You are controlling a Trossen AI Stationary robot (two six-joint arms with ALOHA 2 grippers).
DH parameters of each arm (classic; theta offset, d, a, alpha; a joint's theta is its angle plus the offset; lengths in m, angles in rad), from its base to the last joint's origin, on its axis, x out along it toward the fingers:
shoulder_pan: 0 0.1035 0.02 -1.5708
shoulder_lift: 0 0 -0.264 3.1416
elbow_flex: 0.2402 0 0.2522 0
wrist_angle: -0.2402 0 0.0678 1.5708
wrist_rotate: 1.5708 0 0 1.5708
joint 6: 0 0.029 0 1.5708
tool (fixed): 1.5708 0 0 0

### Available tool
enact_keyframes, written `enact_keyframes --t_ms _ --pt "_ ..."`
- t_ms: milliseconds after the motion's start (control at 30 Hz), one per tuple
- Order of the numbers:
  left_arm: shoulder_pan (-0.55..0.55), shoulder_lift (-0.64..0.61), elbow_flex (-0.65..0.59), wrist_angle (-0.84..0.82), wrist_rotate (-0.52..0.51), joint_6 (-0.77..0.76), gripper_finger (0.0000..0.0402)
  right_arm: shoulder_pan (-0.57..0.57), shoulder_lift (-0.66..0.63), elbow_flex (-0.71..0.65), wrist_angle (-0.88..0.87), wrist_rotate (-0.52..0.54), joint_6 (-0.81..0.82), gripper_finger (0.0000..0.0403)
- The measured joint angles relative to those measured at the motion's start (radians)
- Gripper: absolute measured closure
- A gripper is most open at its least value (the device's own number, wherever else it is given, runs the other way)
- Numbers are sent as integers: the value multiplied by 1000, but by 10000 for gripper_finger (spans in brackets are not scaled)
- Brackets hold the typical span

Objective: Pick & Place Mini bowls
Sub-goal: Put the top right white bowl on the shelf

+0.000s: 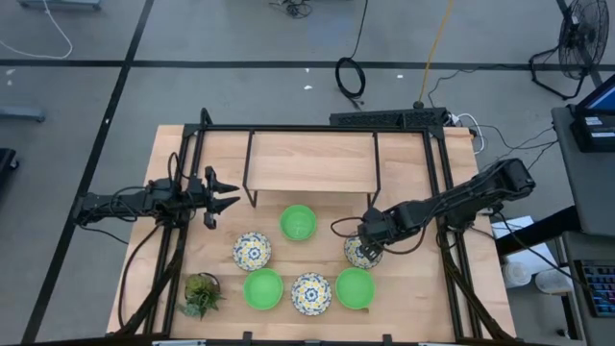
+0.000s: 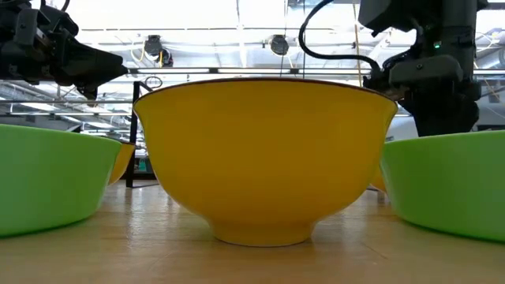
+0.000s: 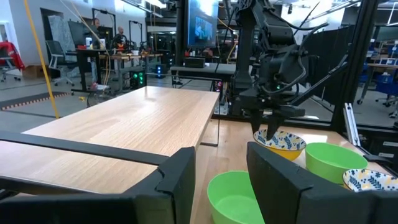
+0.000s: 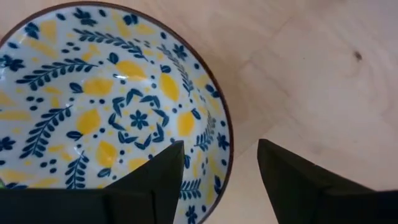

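The right gripper hangs directly over the floral bowl at the right side of the group, its fingers spread apart and straddling that bowl's rim: one finger is over the patterned inside, the other over the bare wood just outside, and nothing is clasped between them. In the left wrist view the same gripper points straight down with its tips at the edge of this bowl. Taking this bowl as the landmark, a plain green bowl sits near it toward the back of the desk and to the left, beside the foot of a low wooden shelf on a black frame. Another green bowl lies just in front of the landmark bowl, and in a row running left from that one come a second floral bowl and a third green bowl. The third floral bowl stands well to the left of the landmark, level with it. A small spiky potted plant is farthest away, at the front left. The left gripper hovers far to the left of the landmark bowl, above the desk's left edge, its fingers parted and holding nothing.
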Motion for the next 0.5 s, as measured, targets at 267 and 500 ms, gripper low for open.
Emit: enact_keyframes --t_ms 267,500 --pt "0 0 0 0 0 0 254 12 -15 0 20 -72 -13 292" --pt "0 0 0 0 0 0 254 33 -18 4 27 -70 -66 392"
